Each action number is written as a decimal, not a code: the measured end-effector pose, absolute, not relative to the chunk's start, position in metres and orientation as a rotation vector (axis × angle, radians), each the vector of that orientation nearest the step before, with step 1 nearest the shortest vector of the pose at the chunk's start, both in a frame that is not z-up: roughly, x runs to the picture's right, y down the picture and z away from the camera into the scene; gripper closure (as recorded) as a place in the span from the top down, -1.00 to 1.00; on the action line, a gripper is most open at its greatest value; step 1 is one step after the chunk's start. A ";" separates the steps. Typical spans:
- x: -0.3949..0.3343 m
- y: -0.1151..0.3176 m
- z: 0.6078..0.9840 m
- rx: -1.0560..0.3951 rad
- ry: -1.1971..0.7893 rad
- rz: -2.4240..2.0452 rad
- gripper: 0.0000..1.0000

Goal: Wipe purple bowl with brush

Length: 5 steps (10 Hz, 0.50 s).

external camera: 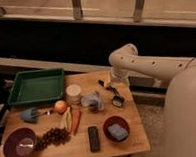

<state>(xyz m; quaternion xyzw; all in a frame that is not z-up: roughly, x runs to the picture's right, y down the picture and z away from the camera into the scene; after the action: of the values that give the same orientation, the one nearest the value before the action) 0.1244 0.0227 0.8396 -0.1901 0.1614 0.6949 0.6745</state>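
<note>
The purple bowl [19, 144] stands at the table's front left corner, with a glossy pale inside. The brush [114, 95] lies on the table's right side, its slim black handle pointing to the back left and its dark head with pale bristles toward the front right. My gripper [111, 86] hangs from the white arm [140, 63] that reaches in from the right. It is right over the brush handle, well above it. It does not touch the brush. It is far from the purple bowl.
A green tray [36, 87] is at the back left. A white cup [73, 92], a grey-blue crumpled thing [93, 101], an orange fruit [60, 106], a carrot [76, 120], grapes [55, 136], a blue utensil [31, 114], a black remote-like bar [93, 138] and a dark red bowl with a sponge [116, 128] lie about.
</note>
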 end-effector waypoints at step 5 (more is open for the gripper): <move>0.111 0.012 0.871 -0.416 0.364 1.485 0.60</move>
<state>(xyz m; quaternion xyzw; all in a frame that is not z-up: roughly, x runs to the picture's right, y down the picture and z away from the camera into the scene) 0.1110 0.0121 0.8709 -0.1871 0.1633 0.6671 0.7023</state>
